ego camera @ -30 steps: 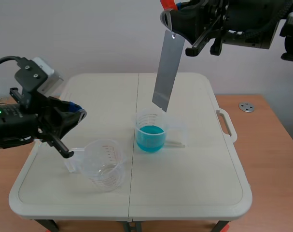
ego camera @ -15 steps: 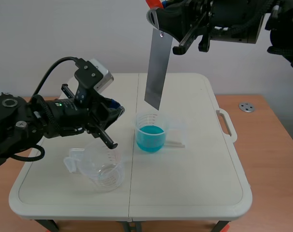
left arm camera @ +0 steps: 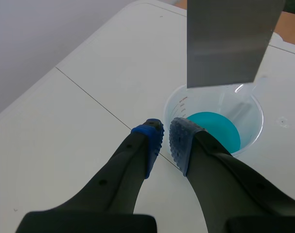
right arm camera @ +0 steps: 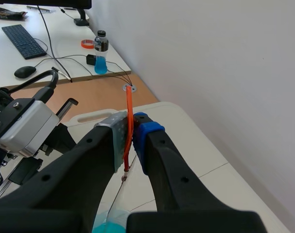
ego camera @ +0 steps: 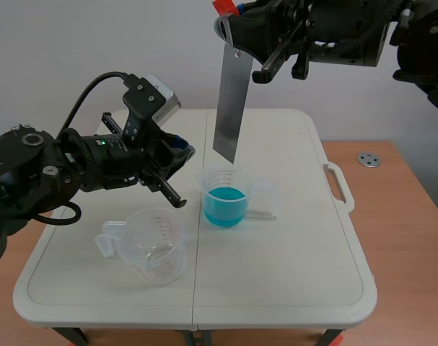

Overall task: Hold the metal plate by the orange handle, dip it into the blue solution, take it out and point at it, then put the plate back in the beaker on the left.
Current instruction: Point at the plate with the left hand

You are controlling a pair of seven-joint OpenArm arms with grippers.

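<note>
Orange handle (ego camera: 221, 6) cut off up top, right jaws clamped on it; metal plate (ego camera: 231, 101) hangs above blue beaker (ego camera: 225, 196); left jaws, closed empty, have pushed closer.

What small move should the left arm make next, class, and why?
Probably nudge the left end effector back, away from the metal plate, as its closed tips have already pointed at it. The right end effector holds the plate by its orange handle above the blue solution, while the left tips sit lower, beside that beaker.
</note>
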